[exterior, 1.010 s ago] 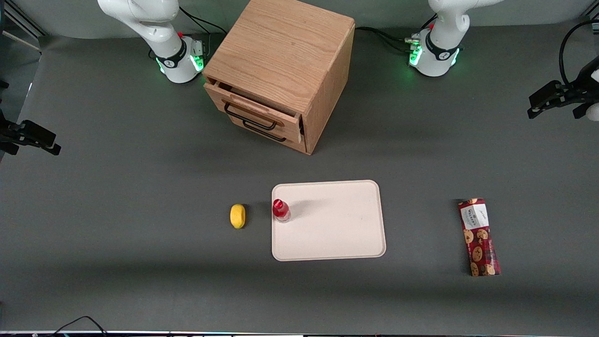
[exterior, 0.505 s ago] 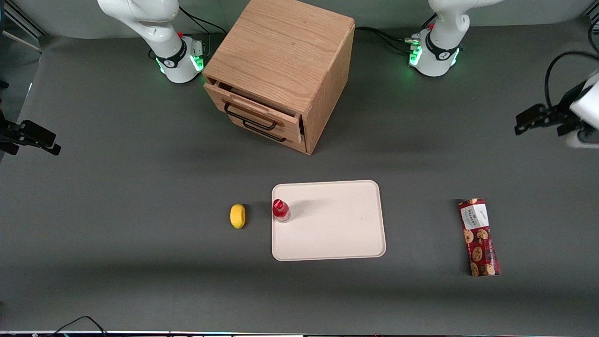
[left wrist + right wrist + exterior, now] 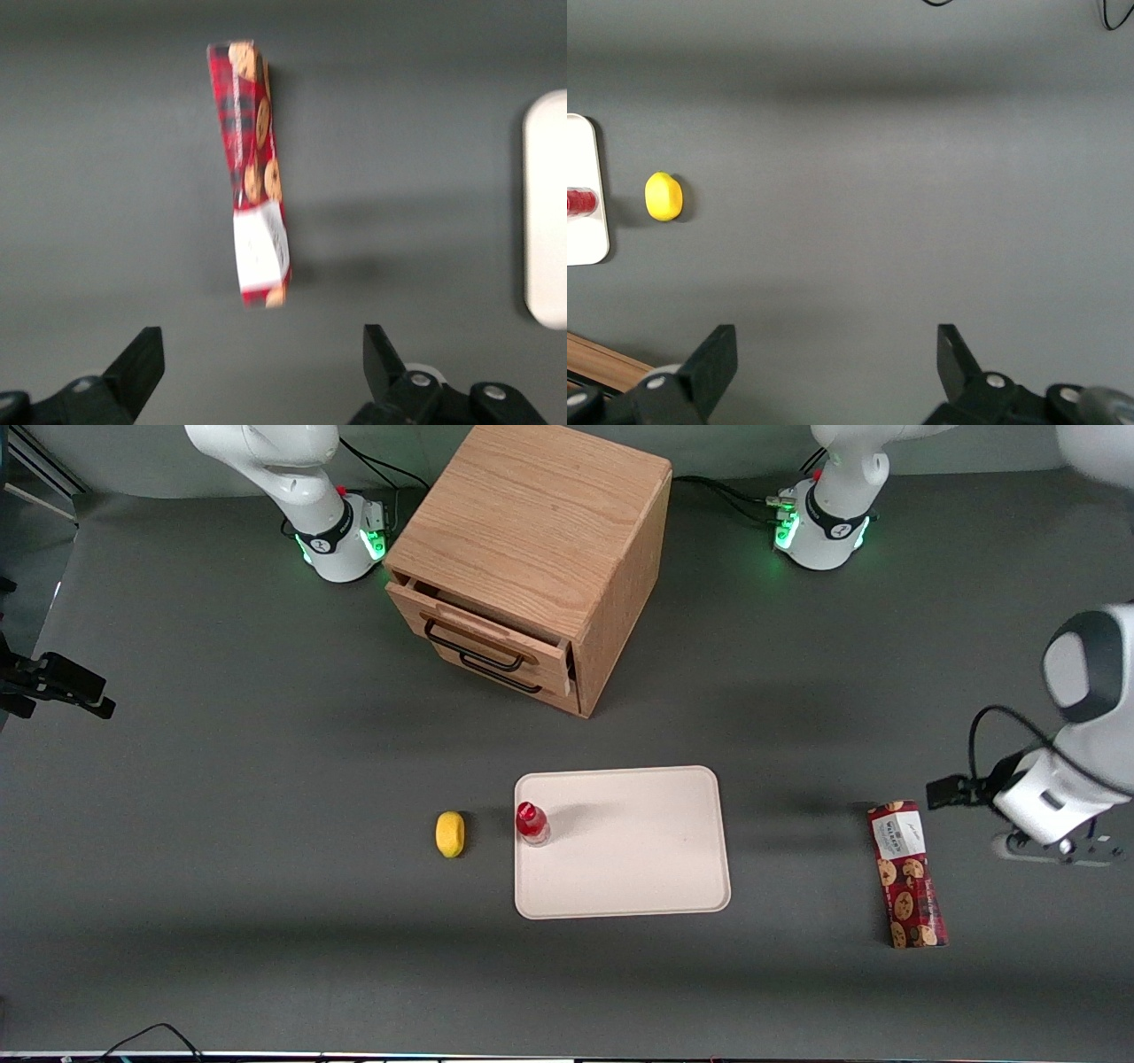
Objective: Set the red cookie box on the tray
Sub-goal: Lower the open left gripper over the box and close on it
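Wooden drawer cabinet (image 3: 532,558) standing far from the front camera, drawers facing it. Nearer than that, the tray (image 3: 638,868) lying flat and pale, with a small red-capped bottle (image 3: 532,823) upright on its edge toward the parked arm's end and a yellow lemon-like thing (image 3: 450,833) just off that same edge on the table. Well apart from the tray, toward the working arm's end: the red cookie box (image 3: 906,872), flat on the table, untouched. Long axis running toward and away from the front camera, roughly parallel to the tray's short edges; white label at the end farther from that camera.

Gripper (image 3: 257,376) hanging above the table, just beside the box's labelled end and farther out toward the working arm's end; holding nothing, fingers (image 3: 142,359) spread wide. In the wrist view, box lying ahead of the open jaws, with its length pointing away from them rather than across the gap. Judged so: short travel toward the box's middle needed, spread already wider than the narrow width, no turn of the wrist apparent.
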{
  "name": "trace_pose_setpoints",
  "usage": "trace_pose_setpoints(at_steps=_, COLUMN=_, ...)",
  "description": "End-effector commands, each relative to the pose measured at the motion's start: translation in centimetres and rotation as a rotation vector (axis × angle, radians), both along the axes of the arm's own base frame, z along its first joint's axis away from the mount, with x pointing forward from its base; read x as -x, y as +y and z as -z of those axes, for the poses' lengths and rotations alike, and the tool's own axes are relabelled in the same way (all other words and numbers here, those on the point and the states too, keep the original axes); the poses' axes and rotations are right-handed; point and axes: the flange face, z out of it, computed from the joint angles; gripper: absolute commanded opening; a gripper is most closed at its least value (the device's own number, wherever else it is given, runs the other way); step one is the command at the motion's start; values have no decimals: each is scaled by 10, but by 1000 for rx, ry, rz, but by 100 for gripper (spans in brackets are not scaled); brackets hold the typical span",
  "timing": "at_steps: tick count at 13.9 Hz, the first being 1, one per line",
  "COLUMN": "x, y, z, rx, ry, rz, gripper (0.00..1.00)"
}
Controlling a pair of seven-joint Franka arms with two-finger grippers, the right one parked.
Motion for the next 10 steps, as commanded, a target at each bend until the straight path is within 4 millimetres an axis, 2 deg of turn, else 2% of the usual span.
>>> trace_pose_setpoints(at_steps=1, x=-29, y=-6, z=54, rx=-22, ry=-58, rz=13, gripper=100)
trace_pose_setpoints(at_steps=2, x=-35, y=1, z=75, rx=-30, ry=-84, rz=17, gripper=100)
trace_pose_setpoints(at_steps=4, x=-43, y=2, z=110, rx=-41, ry=-135, rz=43, gripper=100)
trace_pose_setpoints(at_steps=6, x=-47, y=7, z=134, rx=-46, ry=-164, rz=39, gripper=100)
trace_pose_setpoints(at_steps=10, x=-42, y=3, z=181, rx=-33, ry=-193, rz=35, gripper=100)
